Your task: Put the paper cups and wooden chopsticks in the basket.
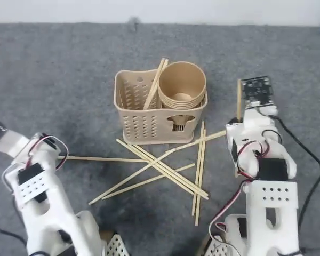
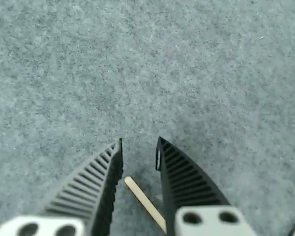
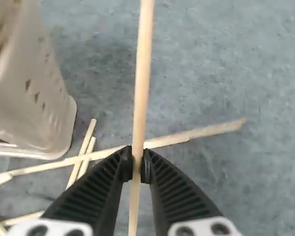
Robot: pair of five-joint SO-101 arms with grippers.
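A beige slotted basket (image 1: 149, 125) stands mid-carpet with stacked paper cups (image 1: 182, 85) in one compartment and two chopsticks (image 1: 156, 82) leaning in the other. Several wooden chopsticks (image 1: 165, 168) lie crossed on the carpet in front of it. My right gripper (image 3: 136, 164) is shut on one chopstick (image 3: 142, 73), held to the right of the basket (image 3: 29, 98); the same held chopstick (image 1: 238, 98) stands beside the right arm. My left gripper (image 2: 139, 147) is open low over the carpet, with the end of a chopstick (image 2: 145, 201) lying between its fingers.
Grey carpet covers the whole floor. A single chopstick (image 1: 104, 159) runs from the left arm (image 1: 37, 176) toward the pile. Two loose chopsticks (image 3: 83, 152) and a long one (image 3: 196, 132) lie under the right gripper. Open carpet lies behind and left of the basket.
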